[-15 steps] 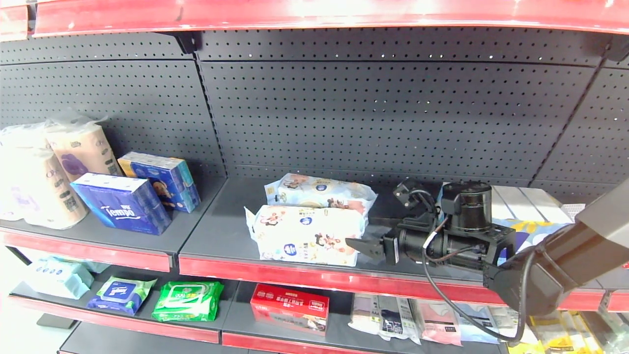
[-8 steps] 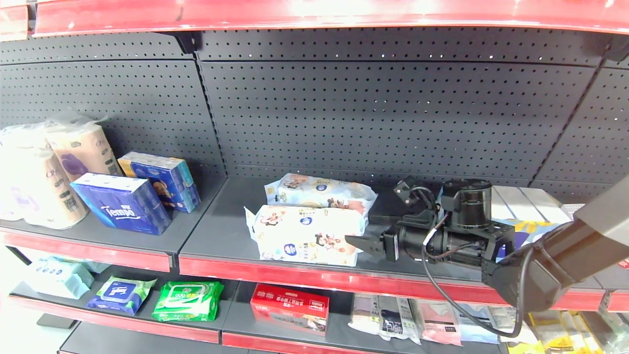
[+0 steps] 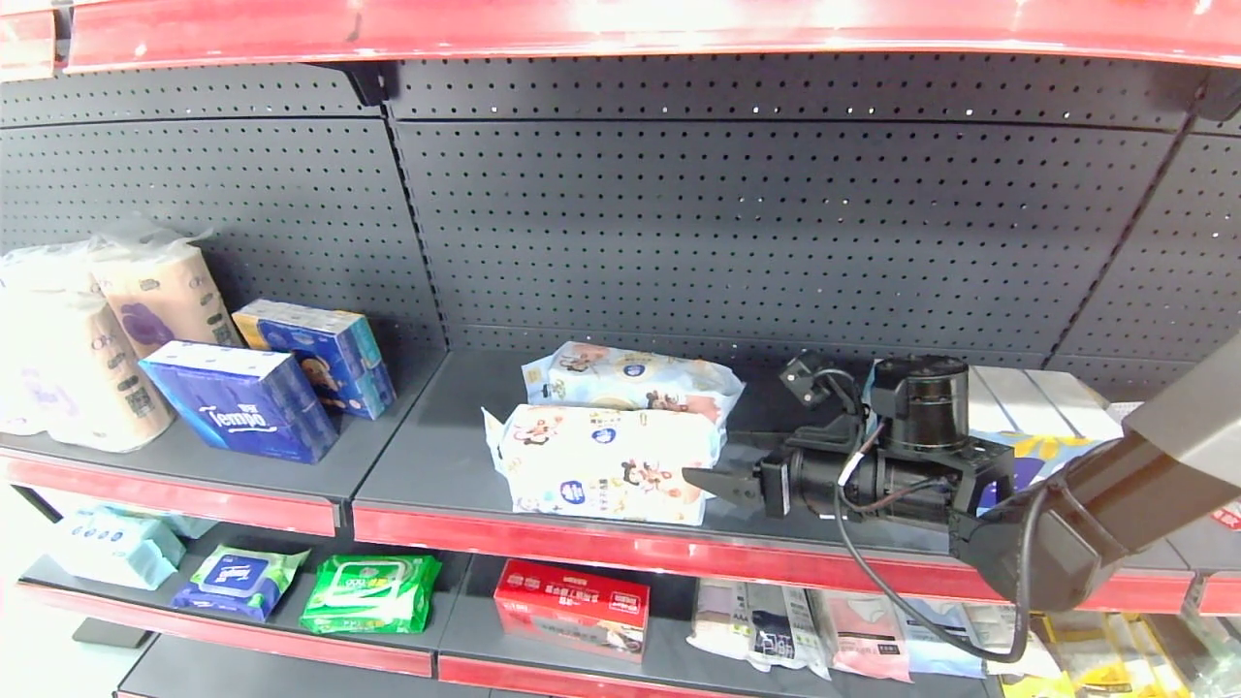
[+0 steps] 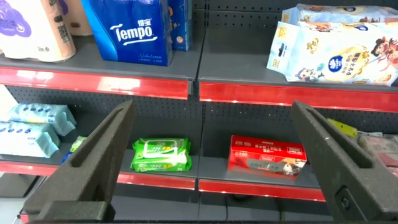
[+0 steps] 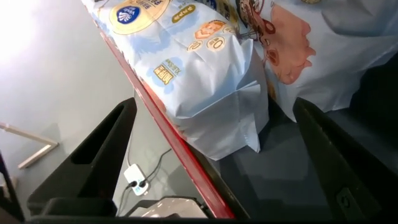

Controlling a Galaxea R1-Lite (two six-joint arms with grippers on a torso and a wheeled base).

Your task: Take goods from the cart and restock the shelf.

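**Pack [image 3: 606, 463] on the shelf [image 3: 436, 456], right gripper [image 3: 703, 480] at its 3 o'clock end**

I see the pack lying flat near the shelf's front edge. Its long axis runs 9 to 3 along that edge, and a second pack [image 3: 635, 378] sits just behind it at 12. My right gripper points toward 9, jaws spread wide with the pack's near end between them. Its fingertips reach just past the pack's end, one in front and one behind, and I cannot tell whether they touch. The left gripper [image 4: 211, 124] hangs lower, facing the lower shelves [image 4: 161, 180], also spread but empty, so the right arm is nearer. Against a second ago the right gripper has hardly shifted; its forearm rides a touch higher. I judge the pack not yet gripped, and moving on toward 9 and closing should grip its end.
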